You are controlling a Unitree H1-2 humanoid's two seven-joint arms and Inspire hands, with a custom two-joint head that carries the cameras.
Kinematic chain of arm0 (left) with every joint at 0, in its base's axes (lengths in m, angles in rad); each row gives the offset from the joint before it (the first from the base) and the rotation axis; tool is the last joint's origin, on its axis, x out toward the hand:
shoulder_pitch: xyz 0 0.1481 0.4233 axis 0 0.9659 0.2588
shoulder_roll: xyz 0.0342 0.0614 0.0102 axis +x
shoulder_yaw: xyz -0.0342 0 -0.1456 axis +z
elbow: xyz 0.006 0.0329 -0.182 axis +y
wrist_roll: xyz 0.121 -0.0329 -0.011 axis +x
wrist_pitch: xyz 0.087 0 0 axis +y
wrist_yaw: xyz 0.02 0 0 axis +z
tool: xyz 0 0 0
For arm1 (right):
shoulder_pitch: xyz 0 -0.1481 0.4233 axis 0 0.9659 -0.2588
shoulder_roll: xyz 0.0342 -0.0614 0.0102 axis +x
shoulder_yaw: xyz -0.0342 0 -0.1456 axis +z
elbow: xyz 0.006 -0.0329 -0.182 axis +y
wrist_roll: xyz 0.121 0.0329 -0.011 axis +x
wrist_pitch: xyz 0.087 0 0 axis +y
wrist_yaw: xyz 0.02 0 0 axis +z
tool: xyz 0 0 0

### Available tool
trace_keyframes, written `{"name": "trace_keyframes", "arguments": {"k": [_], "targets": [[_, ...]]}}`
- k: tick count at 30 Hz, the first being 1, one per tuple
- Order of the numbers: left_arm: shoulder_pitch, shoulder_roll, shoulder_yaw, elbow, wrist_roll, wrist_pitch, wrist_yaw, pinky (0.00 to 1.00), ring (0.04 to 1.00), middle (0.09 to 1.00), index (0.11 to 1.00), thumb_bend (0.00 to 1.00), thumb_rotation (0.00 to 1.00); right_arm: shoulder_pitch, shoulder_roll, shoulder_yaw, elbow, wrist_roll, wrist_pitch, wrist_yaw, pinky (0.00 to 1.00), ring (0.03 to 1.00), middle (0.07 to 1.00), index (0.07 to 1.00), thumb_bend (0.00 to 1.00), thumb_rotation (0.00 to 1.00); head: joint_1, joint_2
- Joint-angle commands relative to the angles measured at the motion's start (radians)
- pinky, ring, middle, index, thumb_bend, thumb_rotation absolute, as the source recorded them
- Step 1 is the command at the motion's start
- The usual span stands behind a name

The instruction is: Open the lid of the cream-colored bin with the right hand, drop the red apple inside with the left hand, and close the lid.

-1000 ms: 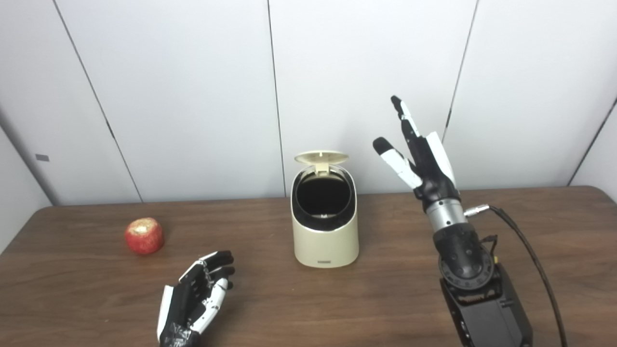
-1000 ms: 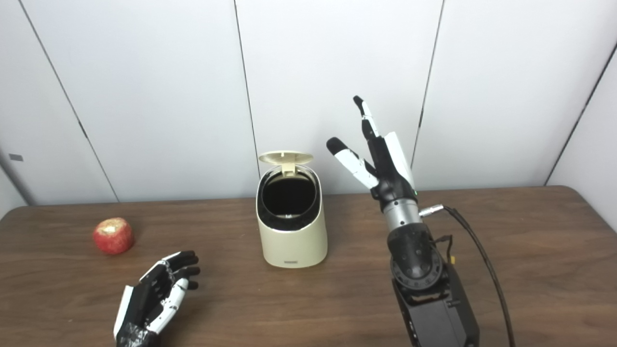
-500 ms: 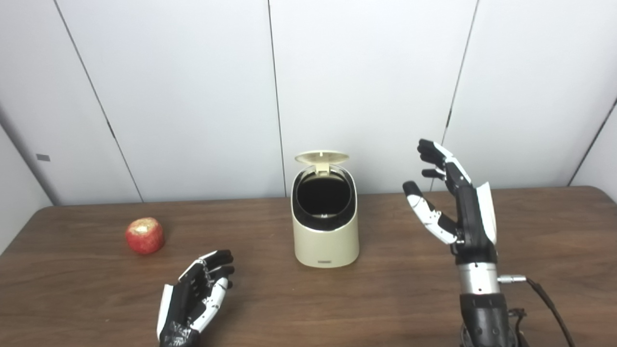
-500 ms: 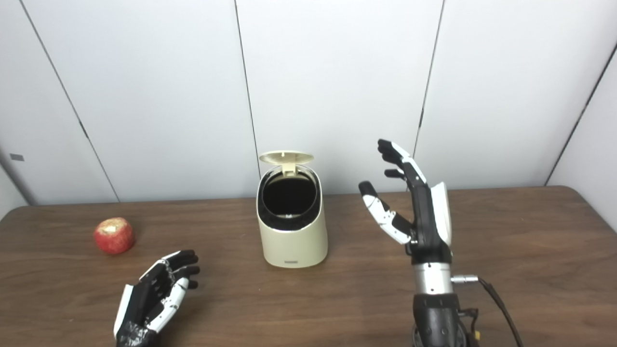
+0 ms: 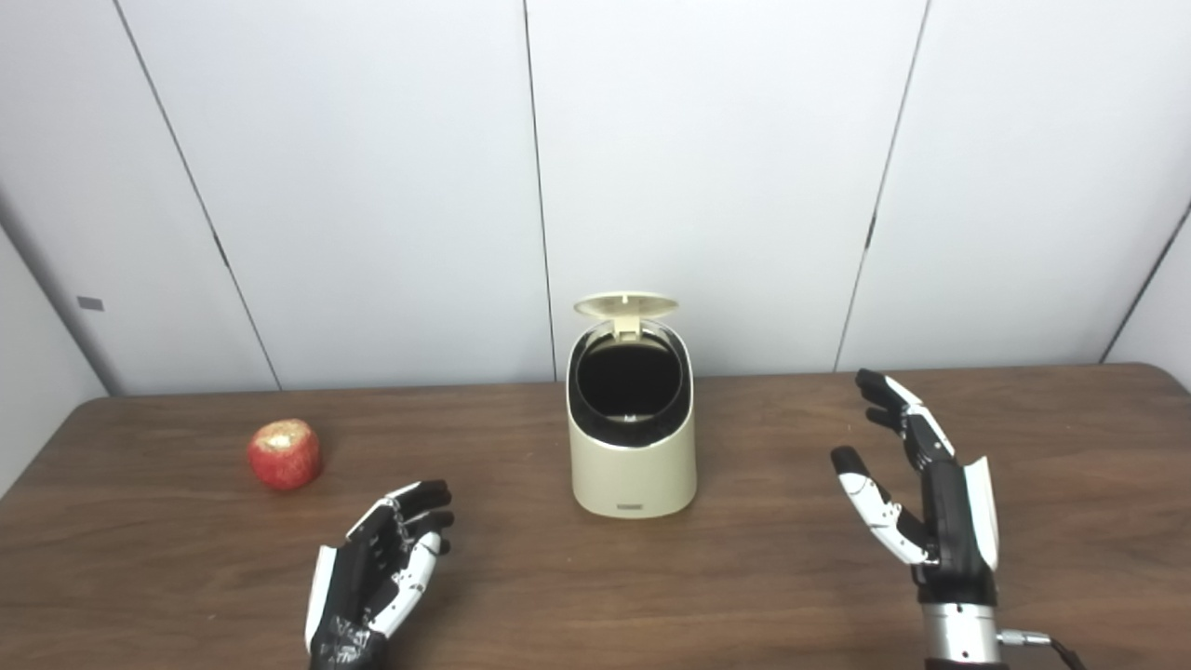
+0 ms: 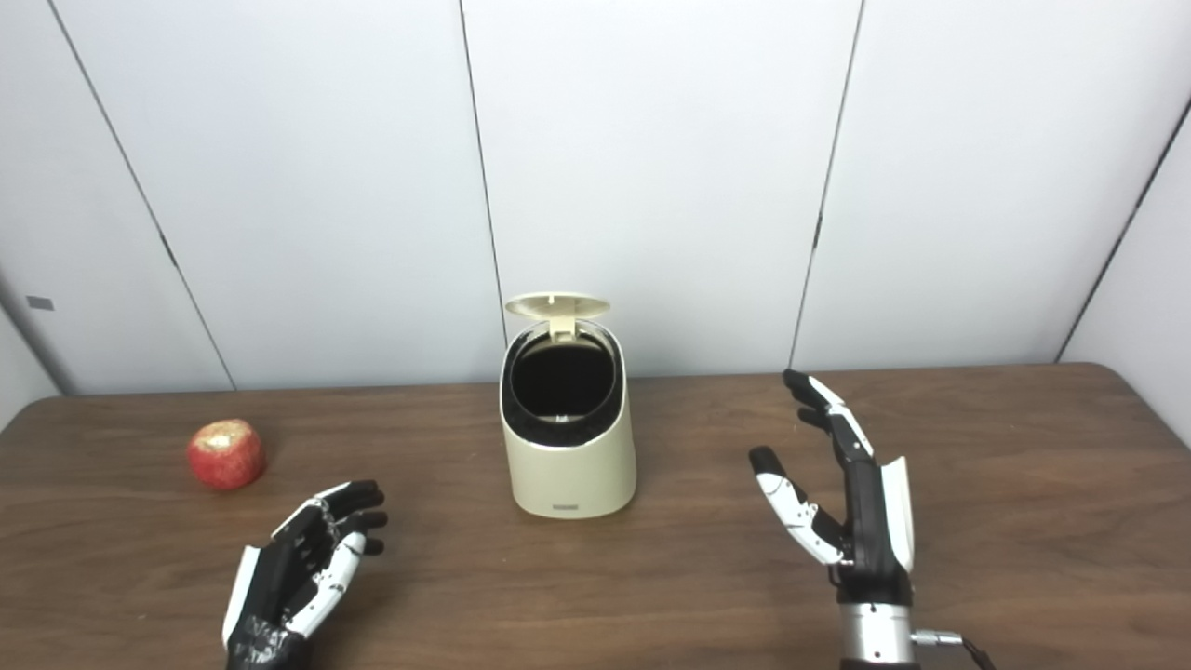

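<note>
The cream-colored bin [image 5: 634,465] stands at the middle of the brown table, its lid [image 5: 625,305] flipped up and its dark inside showing. A red apple [image 5: 284,454] rests on the table at the left, well apart from the bin. My left hand [image 5: 377,577] lies low near the front edge, right of the apple, fingers loosely curled and holding nothing. To the right of the bin my right hand [image 5: 921,516] is open, fingers spread and pointing up and away, holding nothing.
The wooden table [image 5: 744,577] ends in a rounded corner at the far right. White wall panels [image 5: 707,167] stand directly behind the bin.
My right hand has come down and back from high beside the bin to low near the front right. The left hand, apple and bin stay put; the view shifted slightly.
</note>
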Motion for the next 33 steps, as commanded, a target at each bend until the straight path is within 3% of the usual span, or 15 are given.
{"name": "trace_keyframes", "arguments": {"k": [1, 4, 6, 8, 12, 18, 21, 26, 28, 31, 33], "targets": [[-0.009, 0.008, 0.003, 0.016, 0.002, -0.034, 0.004, 0.61, 0.7, 0.735, 0.723, 0.24, 0.31, 0.037, -0.017, -0.011, 0.045, 0.009, -0.035, -0.007, 0.76, 0.817, 0.813, 0.799, 0.3, 0.58, 0.0, 0.001], [-0.008, 0.006, 0.003, 0.015, 0.01, -0.037, 0.01, 0.61, 0.698, 0.733, 0.721, 0.24, 0.3, 0.042, 0.007, -0.038, 0.047, 0.031, -0.032, 0.011, 0.73, 0.794, 0.794, 0.779, 0.3, 0.57, 0.002, 0.002], [-0.006, 0.005, 0.003, 0.008, 0.006, -0.028, 0.009, 0.61, 0.699, 0.734, 0.723, 0.23, 0.29, 0.041, 0.016, -0.049, 0.056, 0.032, -0.03, 0.016, 0.72, 0.786, 0.792, 0.782, 0.27, 0.44, 0.002, 0.002], [-0.004, 0.005, 0.003, 0.004, 0.0, -0.028, 0.006, 0.61, 0.7, 0.734, 0.723, 0.23, 0.29, 0.041, 0.02, -0.057, 0.062, 0.033, -0.032, 0.023, 0.72, 0.788, 0.792, 0.785, 0.25, 0.4, 0.004, 0.003], [0.003, 0.006, 0.002, -0.004, 0.002, -0.03, 0.004, 0.61, 0.699, 0.733, 0.723, 0.23, 0.27, 0.046, 0.025, -0.063, 0.062, 0.03, -0.032, 0.033, 0.71, 0.789, 0.793, 0.786, 0.27, 0.48, 0.007, 0.008], [0.008, 0.007, 0.005, -0.014, 0.004, -0.026, 0.005, 0.61, 0.703, 0.74, 0.73, 0.24, 0.29, 0.053, 0.035, -0.065, 0.042, 0.024, -0.029, 0.056, 0.7, 0.787, 0.789, 0.779, 0.26, 0.47, 0.014, 0.007], [0.008, 0.016, 0.001, -0.023, 0.148, -0.063, 0.074, 0.58, 0.68, 0.723, 0.718, 0.33, 0.19, 0.056, 0.038, -0.067, 0.037, 0.013, -0.027, 0.061, 0.71, 0.788, 0.789, 0.778, 0.25, 0.46, 0.017, 0.008], [-0.003, 0.043, 0.011, -0.079, 0.449, -0.184, 0.24, 0.59, 0.701, 0.719, 0.729, 0.7, 0.19, 0.064, 0.046, -0.08, 0.015, 0.004, 0.0, 0.069, 0.7, 0.777, 0.781, 0.774, 0.25, 0.46, 0.042, 0.014], [-0.009, 0.049, 0.016, -0.126, 0.564, -0.171, 0.295, 0.65, 0.739, 0.746, 0.755, 0.79, 0.25, 0.067, 0.044, -0.085, 0.01, 0.004, 0.014, 0.077, 0.69, 0.775, 0.78, 0.776, 0.24, 0.41, 0.051, 0.012], [-0.019, 0.057, 0.03, -0.187, 0.672, -0.129, 0.341, 0.75, 0.822, 0.812, 0.813, 0.85, 0.3, 0.071, 0.041, -0.093, 0.001, 0.028, 0.026, 0.1, 0.7, 0.781, 0.786, 0.78, 0.23, 0.34, 0.065, 0.012], [-0.035, 0.061, 0.049, -0.209, 0.718, -0.107, 0.376, 0.74, 0.825, 0.833, 0.838, 0.87, 0.31, 0.071, 0.038, -0.1, 0.006, 0.043, 0.017, 0.112, 0.7, 0.787, 0.79, 0.782, 0.23, 0.3, 0.075, 0.011]]}}
